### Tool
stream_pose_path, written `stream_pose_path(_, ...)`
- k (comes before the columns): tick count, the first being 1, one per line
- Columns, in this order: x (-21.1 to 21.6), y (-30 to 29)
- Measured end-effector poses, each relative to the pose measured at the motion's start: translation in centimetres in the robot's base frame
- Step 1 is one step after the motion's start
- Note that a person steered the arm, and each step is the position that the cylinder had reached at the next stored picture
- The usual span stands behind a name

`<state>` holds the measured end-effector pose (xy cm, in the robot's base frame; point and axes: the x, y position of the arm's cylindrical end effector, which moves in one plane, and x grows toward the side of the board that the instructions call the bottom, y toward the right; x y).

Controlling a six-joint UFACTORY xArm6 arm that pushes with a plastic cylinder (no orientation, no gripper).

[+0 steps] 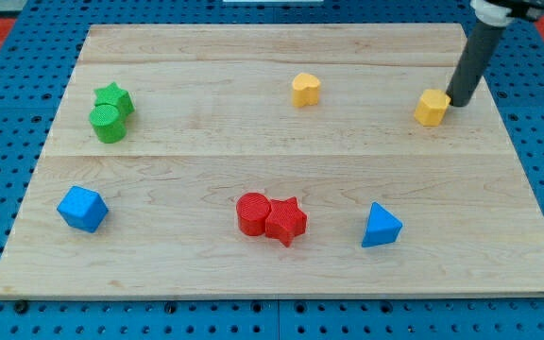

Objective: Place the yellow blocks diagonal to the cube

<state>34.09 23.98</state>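
Note:
My tip (460, 102) rests on the board at the view's upper right, touching the right side of a yellow hexagonal block (432, 108). A yellow heart-shaped block (305, 89) lies to its left, near the top middle. The blue cube (82, 209) sits at the lower left, far from both yellow blocks.
A green star (115, 98) and a green cylinder (108, 123) touch each other at the upper left. A red cylinder (252, 213) and a red star (286, 222) touch at the bottom middle. A blue triangular block (381, 227) lies at the lower right. The wooden board (272, 274) has blue pegboard around it.

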Motion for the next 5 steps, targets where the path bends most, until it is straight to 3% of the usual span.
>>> stream_pose_path(1, 1.0, -2.3)
stream_pose_path(2, 3.0, 2.1)
stream_pose_path(3, 4.4, -1.4)
stream_pose_path(5, 1.7, -10.7)
